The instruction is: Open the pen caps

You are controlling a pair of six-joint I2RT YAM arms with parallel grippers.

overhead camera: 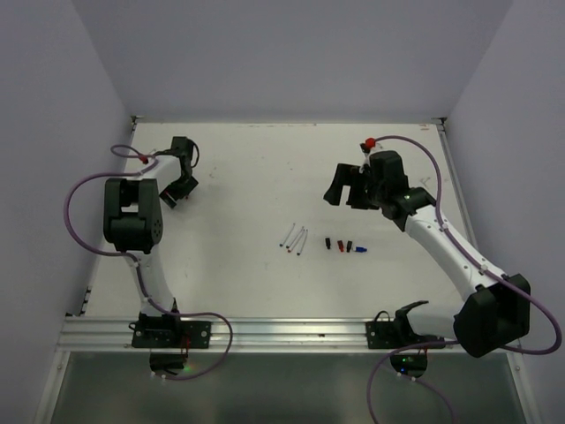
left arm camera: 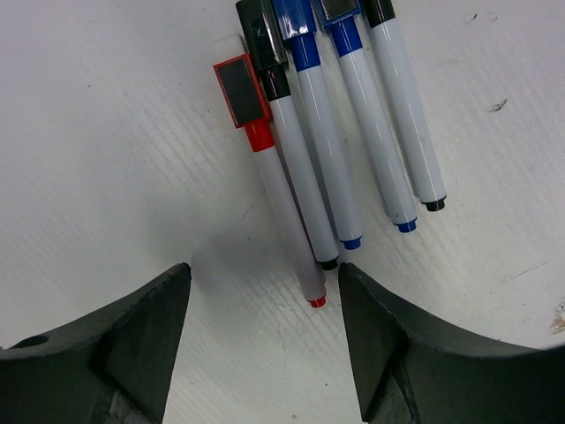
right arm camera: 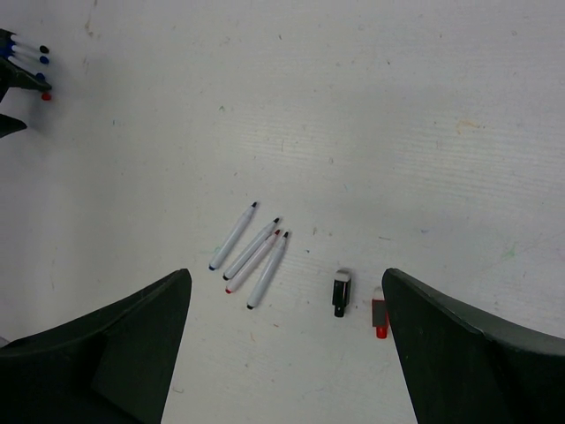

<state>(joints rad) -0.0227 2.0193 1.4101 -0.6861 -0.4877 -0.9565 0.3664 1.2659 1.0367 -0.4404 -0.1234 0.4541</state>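
Hovering at the upper left of the top view, the left gripper (overhead camera: 181, 188) spreads wide over five white-barrelled capped pens (left arm camera: 309, 177), their red, black and blue fitted caps (left arm camera: 258, 134) on. At upper right the right gripper (overhead camera: 346, 194) also gapes wide above the white table (overhead camera: 256, 168). Mid-frame lie four thin uncapped pens (overhead camera: 296, 238), with small loose plastic pen caps (overhead camera: 344, 246) just right of them

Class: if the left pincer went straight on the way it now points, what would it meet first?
Probably the red-capped pen, the nearest thing ahead, though depth is unclear.
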